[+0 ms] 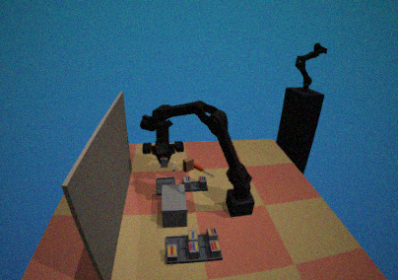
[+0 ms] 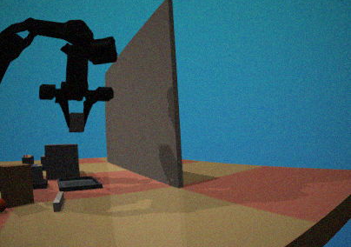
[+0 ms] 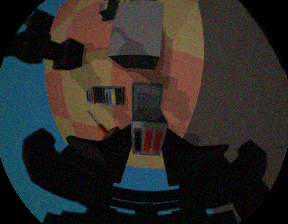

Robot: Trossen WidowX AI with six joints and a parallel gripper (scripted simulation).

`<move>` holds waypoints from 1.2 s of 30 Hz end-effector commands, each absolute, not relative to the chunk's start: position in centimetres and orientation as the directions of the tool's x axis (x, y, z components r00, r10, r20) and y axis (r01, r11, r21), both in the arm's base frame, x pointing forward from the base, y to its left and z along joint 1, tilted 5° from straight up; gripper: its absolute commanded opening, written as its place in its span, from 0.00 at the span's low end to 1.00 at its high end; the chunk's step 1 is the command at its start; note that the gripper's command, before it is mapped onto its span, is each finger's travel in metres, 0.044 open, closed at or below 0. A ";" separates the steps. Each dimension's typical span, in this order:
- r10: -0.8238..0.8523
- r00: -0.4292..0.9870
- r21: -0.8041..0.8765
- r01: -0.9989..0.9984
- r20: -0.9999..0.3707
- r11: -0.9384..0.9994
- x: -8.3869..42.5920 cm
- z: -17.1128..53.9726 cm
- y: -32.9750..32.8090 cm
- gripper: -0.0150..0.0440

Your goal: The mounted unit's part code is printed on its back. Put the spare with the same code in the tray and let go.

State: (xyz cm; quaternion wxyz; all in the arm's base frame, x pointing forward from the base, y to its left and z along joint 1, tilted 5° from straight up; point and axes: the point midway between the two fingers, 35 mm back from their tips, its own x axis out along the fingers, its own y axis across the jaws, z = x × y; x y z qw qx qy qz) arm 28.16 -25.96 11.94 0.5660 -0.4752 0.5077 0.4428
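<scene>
I have the black parallel-jaw gripper [image 2: 77, 121] clamped on a small grey striped spare block [image 2: 76, 123], high above the dark flat tray [image 2: 80, 183]. I should descend straight, centre it inside the rim, then release gently.

Seven racked spares [image 1: 193, 246], one tray [image 1: 165, 184]
</scene>
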 end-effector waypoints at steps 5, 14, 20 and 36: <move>0.021 0.095 -0.091 -0.984 -0.995 0.155 28.3 11.2 -26.0 0.25; 0.021 0.095 -0.091 -0.984 -0.995 0.155 28.5 10.3 -26.0 0.25; 0.021 0.095 -0.091 -0.984 -0.995 0.155 28.6 9.7 -26.0 0.25; 0.021 0.095 -0.091 -0.984 -0.995 0.155 28.8 8.2 -26.1 0.25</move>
